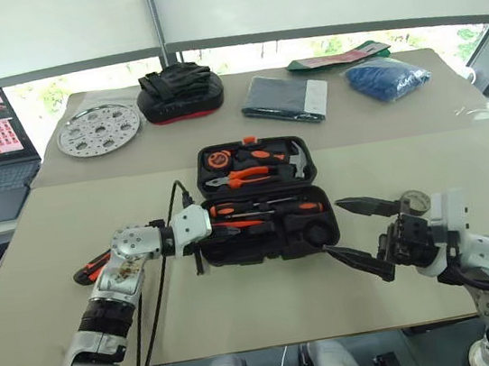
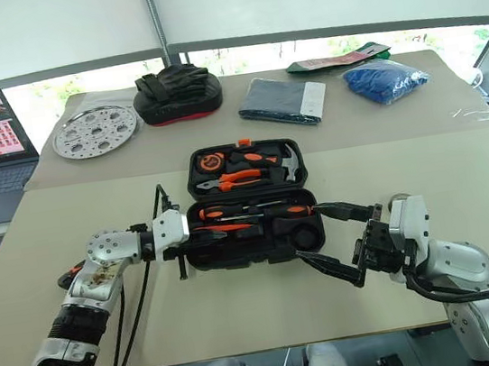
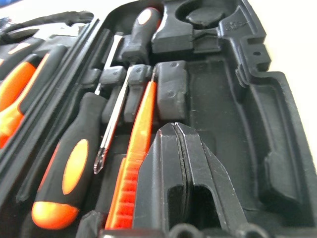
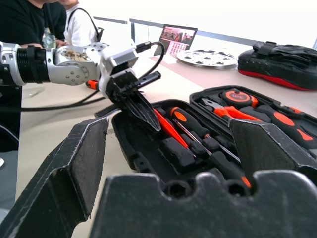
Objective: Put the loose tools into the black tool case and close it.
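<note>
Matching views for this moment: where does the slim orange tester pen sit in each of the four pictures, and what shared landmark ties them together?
Left eye: slim orange tester pen in the near half of the black tool case, by the left gripper.
Right eye: same slot.
Left wrist: long orange strip beside the shut fingers.
Right wrist: orange bar beside the left gripper's tips.
Landmark: the neighbouring screwdriver.

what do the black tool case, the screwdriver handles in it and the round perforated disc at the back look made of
Black hinged tool case: looks like matte moulded plastic, with rounded slots formed into its halves. Orange-and-black screwdriver handles: seemingly hard orange plastic with a black, slightly satin overlay, possibly rubbery; the shafts shine like polished metal. Round perforated disc: probably bare metal, silvery and reflective.
</note>
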